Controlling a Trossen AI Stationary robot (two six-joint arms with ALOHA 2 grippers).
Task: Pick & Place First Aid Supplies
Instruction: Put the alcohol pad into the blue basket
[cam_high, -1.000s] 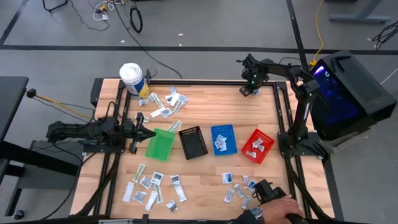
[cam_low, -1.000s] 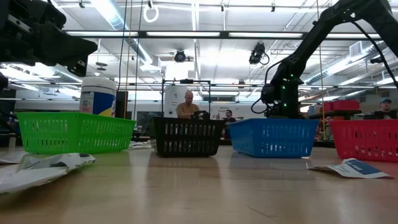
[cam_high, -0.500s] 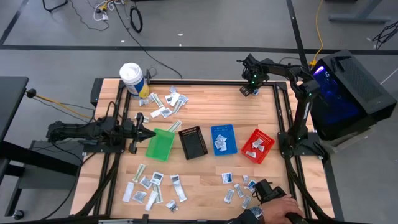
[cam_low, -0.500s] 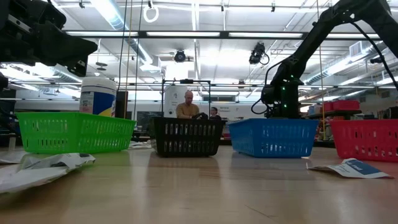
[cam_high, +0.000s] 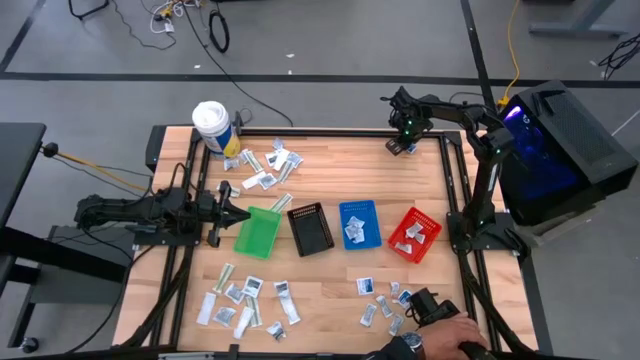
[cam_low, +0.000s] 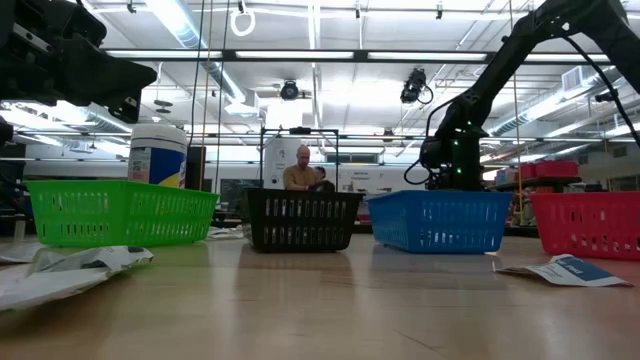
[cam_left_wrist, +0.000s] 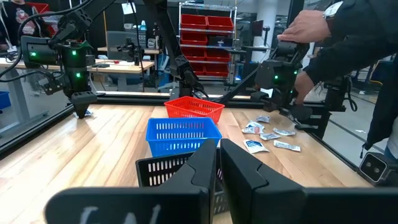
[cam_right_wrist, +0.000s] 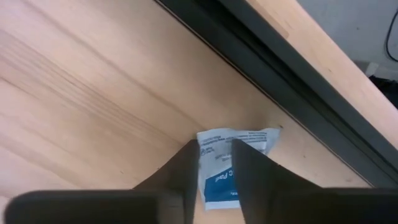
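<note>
My right gripper (cam_right_wrist: 216, 169) points down at the table's far right corner (cam_high: 398, 146), closing on a small white sachet with blue print (cam_right_wrist: 231, 139) that lies on the wood. My left gripper (cam_high: 244, 212) is level and shut at the table's left, just beside the green bin (cam_high: 257, 232), touching nothing. More first aid supplies lie in loose heaps at the far left (cam_high: 262, 166), the near left (cam_high: 247, 303) and the near right (cam_high: 385, 300). A few lie inside the blue bin (cam_high: 360, 224) and the red bin (cam_high: 414, 235). My right gripper comes from above, pointing down, and has the sachet's middle strip (cam_right_wrist: 214, 180) between its two fingers. The sachet lies flat on the table. One end of it (cam_right_wrist: 268, 135) reaches out past the finger (cam_right_wrist: 252, 171).
A black bin (cam_high: 310, 228) stands between the green and blue ones. A white tub (cam_high: 211, 126) stands at the far left corner. A black frame rail (cam_right_wrist: 273, 87) runs close by the sachet. A person's hand (cam_high: 445, 328) works at the near right heap.
</note>
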